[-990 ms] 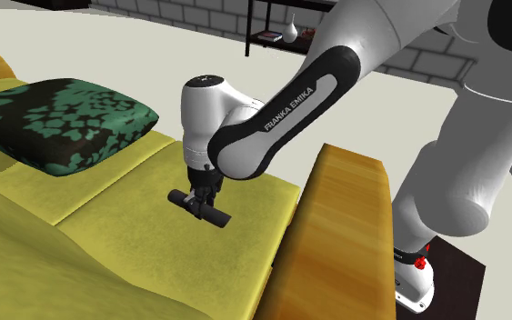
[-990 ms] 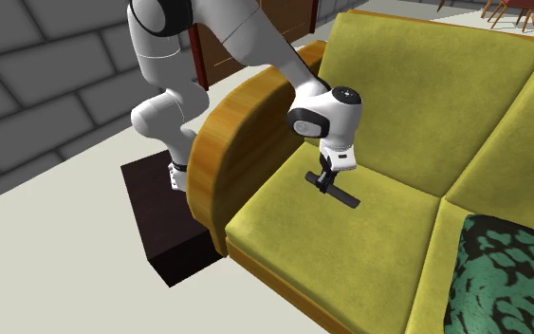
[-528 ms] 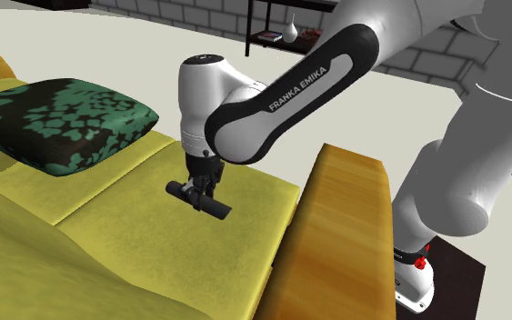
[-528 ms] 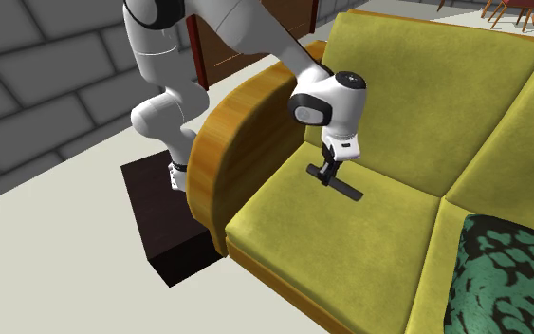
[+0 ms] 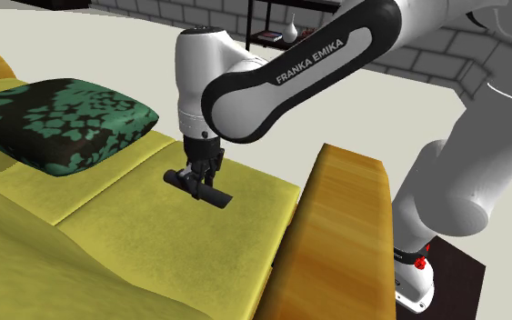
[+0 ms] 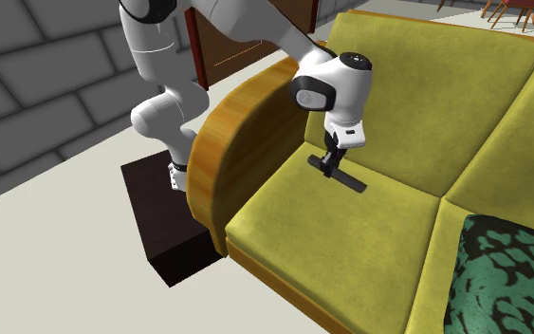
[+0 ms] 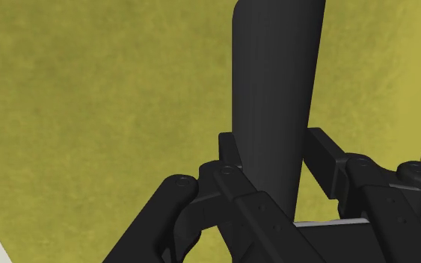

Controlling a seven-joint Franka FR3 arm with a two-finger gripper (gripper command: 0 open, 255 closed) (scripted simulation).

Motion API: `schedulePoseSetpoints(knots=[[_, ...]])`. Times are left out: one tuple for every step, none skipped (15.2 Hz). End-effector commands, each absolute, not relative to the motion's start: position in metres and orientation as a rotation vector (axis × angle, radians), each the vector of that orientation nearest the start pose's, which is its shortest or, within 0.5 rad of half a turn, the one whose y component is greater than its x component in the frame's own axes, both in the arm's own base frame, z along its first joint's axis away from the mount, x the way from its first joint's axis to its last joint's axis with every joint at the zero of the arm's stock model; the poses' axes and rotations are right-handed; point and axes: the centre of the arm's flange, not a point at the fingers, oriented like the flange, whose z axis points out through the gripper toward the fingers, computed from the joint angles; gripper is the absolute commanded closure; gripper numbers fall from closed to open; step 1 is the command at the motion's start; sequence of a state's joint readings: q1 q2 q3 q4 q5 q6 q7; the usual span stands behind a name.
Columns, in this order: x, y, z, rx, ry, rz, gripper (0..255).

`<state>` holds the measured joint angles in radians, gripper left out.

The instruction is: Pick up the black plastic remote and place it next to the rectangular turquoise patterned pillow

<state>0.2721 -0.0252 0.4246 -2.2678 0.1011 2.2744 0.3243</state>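
Observation:
The black remote (image 5: 203, 188) hangs level above the yellow sofa seat (image 5: 145, 236), clasped near its middle by my gripper (image 5: 196, 180), which is shut on it. In the second exterior view the remote (image 6: 344, 178) floats over the seat cushion beside the wooden armrest (image 6: 227, 142), under the gripper (image 6: 329, 168). From the wrist, the remote (image 7: 276, 82) runs out long and dark between my fingers (image 7: 235, 161). The turquoise and dark patterned pillow (image 5: 54, 118) lies on the sofa at the shoulder view's left, well apart from the remote; the pillow (image 6: 506, 280) lies at the second exterior view's lower right.
The sofa's wooden armrest (image 5: 336, 236) rises between the seat and my dark stand (image 6: 165, 223). A dark shelf with a white vase (image 5: 292, 32) stands far back against the grey brick wall. Open yellow cushion stretches from the remote toward the pillow.
My gripper has risen with the remote, lifting it higher off the seat cushion and shifting it slightly toward the sofa's back.

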Motion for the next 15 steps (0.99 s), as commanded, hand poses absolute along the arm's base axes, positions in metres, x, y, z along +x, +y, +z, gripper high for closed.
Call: schedulePoseSetpoints(knots=[[0.395, 0.336, 0.383, -3.032, -0.471, 0.011, 255], [0.395, 0.336, 0.388, -3.032, -0.471, 0.011, 255], [0.395, 0.336, 0.394, -3.032, -0.471, 0.011, 255], [0.395, 0.336, 0.399, -3.032, -0.471, 0.011, 255], [0.395, 0.336, 0.404, -3.032, -0.471, 0.011, 255], [0.395, 0.336, 0.410, -3.032, -0.471, 0.011, 255], [0.395, 0.336, 0.415, -3.032, -0.471, 0.011, 255], [0.395, 0.336, 0.420, -3.032, -0.471, 0.011, 255], [0.395, 0.336, 0.425, -3.032, -0.471, 0.011, 255], [0.395, 0.336, 0.431, -3.032, -0.471, 0.011, 255], [0.395, 0.336, 0.436, -3.032, -0.471, 0.011, 255], [0.395, 0.336, 0.441, -3.032, -0.471, 0.011, 255], [0.395, 0.336, 0.446, -3.032, -0.471, 0.011, 255], [0.395, 0.336, 0.452, -3.032, -0.471, 0.011, 255], [0.395, 0.336, 0.457, -3.032, -0.471, 0.011, 255]])
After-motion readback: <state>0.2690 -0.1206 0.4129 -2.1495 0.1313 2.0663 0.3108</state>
